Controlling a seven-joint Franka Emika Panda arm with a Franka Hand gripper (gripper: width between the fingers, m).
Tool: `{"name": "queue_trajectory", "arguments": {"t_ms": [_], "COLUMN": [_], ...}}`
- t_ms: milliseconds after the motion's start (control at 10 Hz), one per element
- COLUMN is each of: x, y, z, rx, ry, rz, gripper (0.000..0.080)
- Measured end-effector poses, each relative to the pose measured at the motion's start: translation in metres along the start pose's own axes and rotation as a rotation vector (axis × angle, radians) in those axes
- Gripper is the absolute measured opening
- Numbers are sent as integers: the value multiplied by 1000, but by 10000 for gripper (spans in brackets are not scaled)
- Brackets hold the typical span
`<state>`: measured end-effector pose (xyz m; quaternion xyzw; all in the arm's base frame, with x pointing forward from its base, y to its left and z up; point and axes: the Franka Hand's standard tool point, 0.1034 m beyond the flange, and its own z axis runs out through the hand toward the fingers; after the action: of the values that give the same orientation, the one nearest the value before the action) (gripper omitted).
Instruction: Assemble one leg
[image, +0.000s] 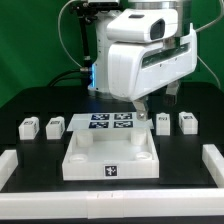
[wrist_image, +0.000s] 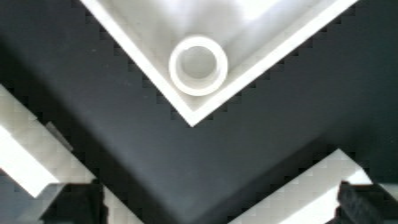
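White tray (image: 85, 166) sits by the desk's near edge, round socket (wrist_image: 198, 63) in its corner; the leg (image: 163, 122), a small white tagged block, stands toward the desk's edge at the exterior view's right; gripper (wrist_image: 210, 204) fingers apart.

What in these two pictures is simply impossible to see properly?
1. The four legs: tags too small to read in the exterior view.
2. Table behind the arm: hidden by its white body, exterior view.
3. Tray: wrist view is blurred and shows only one corner socket; edges cut the rest.
4. Gripper: fingertips cut by the wrist view's edge.
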<state>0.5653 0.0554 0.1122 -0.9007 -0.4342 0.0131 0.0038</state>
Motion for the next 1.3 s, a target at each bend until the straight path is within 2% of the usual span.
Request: {"name": "queue_trajectory", "arguments": {"t_ms": [1300], "x": [0], "y": [0], "z": [1], "rx": [1], "ry": [-1], "rz": [0], "gripper": [650]}}
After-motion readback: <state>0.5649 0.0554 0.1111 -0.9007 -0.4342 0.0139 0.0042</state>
